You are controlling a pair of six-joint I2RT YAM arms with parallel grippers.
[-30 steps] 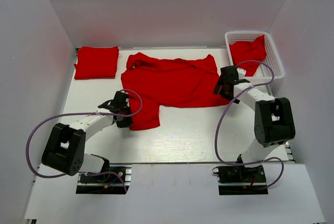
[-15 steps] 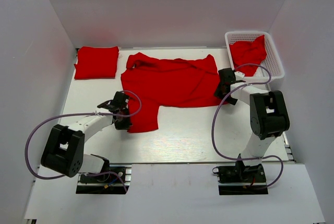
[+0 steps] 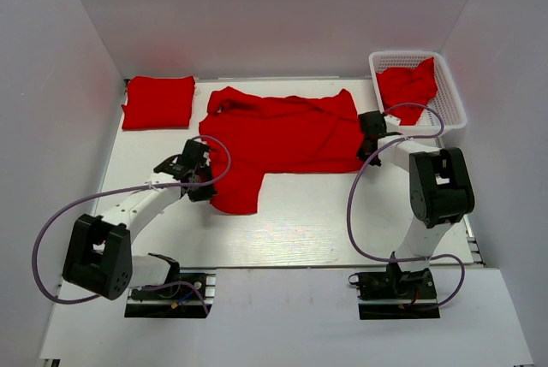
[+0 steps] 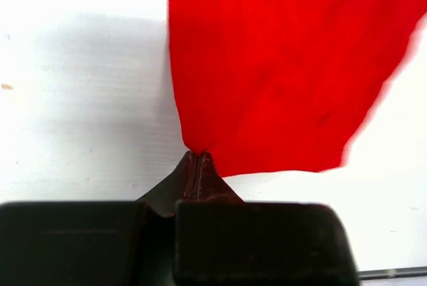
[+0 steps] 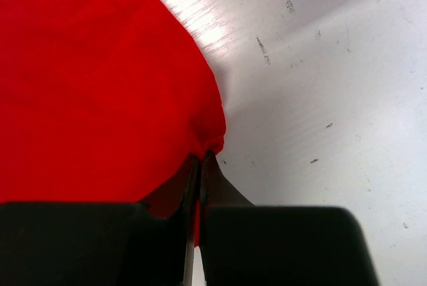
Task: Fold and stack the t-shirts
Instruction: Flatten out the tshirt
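Observation:
A red t-shirt (image 3: 278, 136) lies spread across the middle of the table, one flap hanging toward the front left. My left gripper (image 3: 204, 180) is shut on that flap's left corner; the wrist view shows the cloth (image 4: 280, 66) pinched at the tips of the gripper (image 4: 198, 156). My right gripper (image 3: 368, 140) is shut on the shirt's right edge, with the cloth (image 5: 100, 79) bunched between the tips of the gripper (image 5: 201, 156). A folded red t-shirt (image 3: 159, 101) sits at the back left. Another red t-shirt (image 3: 408, 85) lies crumpled in the basket.
The white mesh basket (image 3: 454, 93) stands at the back right corner, close to the right arm. White walls enclose the table on three sides. Purple cables loop from both arms.
The right gripper moved in onto the shirt's right edge and closed on it. The left gripper, still shut on the flap's corner, rose slightly.

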